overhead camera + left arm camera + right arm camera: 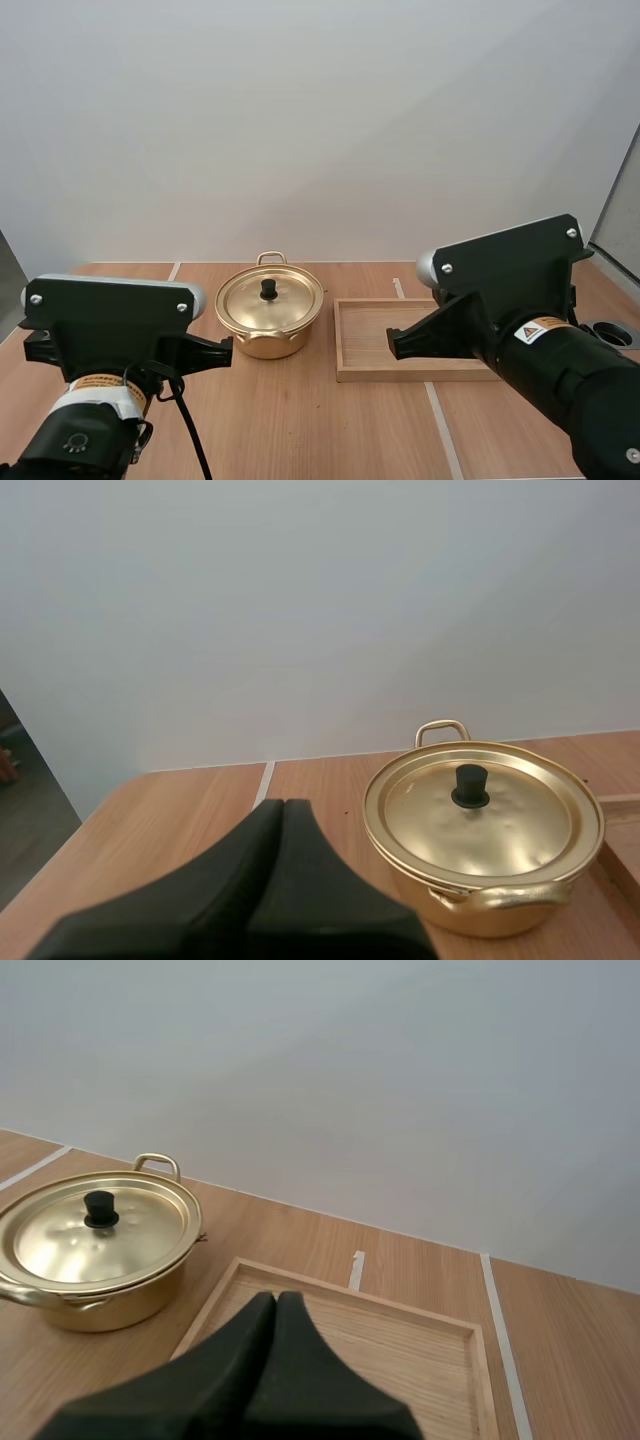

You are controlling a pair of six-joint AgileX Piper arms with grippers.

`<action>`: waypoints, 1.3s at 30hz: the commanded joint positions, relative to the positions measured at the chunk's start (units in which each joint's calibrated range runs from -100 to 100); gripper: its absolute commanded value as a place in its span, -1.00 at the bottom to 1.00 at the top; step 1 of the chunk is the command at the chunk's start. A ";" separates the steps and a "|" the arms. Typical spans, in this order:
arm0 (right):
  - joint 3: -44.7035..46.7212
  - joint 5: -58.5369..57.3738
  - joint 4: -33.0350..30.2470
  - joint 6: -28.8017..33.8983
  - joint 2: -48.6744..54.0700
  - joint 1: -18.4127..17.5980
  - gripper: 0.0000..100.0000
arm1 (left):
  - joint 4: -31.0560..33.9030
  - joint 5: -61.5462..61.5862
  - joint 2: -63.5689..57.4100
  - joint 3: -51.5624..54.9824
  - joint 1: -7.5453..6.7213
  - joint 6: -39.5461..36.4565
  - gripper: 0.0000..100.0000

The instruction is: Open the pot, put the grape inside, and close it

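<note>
A golden pot (270, 318) stands mid-table with its lid (270, 298) on, a black knob (268, 289) at the lid's centre. The pot (485, 838) sits ahead of my left gripper (283, 807), whose fingers lie together as one dark wedge with nothing held. My right gripper (276, 1300) is likewise shut and hangs over the near part of the wooden tray (420, 1360); the pot (95, 1250) stands beside that tray. In the high view both arms sit at the near edge, left arm (110, 340) and right arm (510, 300).
The wooden tray (360, 345) lies flat just right of the pot, nothing on its visible part. Pale tape lines (440, 420) run across the wooden tabletop. A dark round fitting (610, 332) sits at the table's right edge.
</note>
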State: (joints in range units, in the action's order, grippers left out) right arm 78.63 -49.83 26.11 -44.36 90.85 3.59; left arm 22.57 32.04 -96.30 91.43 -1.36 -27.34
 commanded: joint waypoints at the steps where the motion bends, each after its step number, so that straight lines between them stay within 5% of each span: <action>1: 2.91 6.38 -0.31 -0.41 0.50 -0.08 -1.00 | 0.43 -4.73 -0.23 2.25 0.54 -2.71 -1.00; 13: 10.37 11.56 -0.31 -0.41 0.50 -0.08 -1.00 | 0.43 -3.36 -0.23 7.68 0.70 -3.43 -1.00; 39: 12.01 14.19 -2.98 -0.41 0.50 -0.58 -1.00 | -0.66 -4.26 -0.23 8.57 0.78 -3.43 -1.00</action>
State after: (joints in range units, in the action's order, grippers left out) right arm 89.39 -37.49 24.66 -44.43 90.85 3.34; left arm 22.69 27.67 -96.30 99.77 -0.77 -30.19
